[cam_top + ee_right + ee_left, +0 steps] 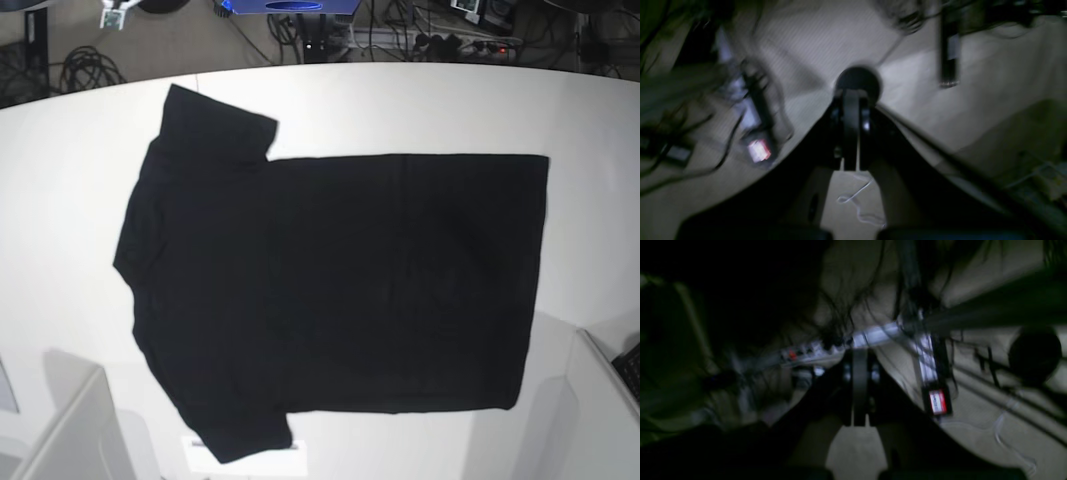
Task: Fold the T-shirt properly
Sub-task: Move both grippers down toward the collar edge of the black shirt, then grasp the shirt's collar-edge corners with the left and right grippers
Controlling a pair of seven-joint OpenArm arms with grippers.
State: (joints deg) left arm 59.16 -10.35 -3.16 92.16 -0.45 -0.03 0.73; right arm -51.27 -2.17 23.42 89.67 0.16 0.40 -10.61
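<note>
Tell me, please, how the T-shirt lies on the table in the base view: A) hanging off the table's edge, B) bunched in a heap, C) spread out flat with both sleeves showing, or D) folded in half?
C: the T-shirt is spread flat on the white table, plain black side up, with both short sleeves sticking out at its left end.

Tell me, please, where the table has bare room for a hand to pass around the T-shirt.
The T-shirt covers most of the table. Bare white strips run along the far edge above the shirt, down the left beside the sleeves, and at the right past the hem. The near edge is tight.
</note>
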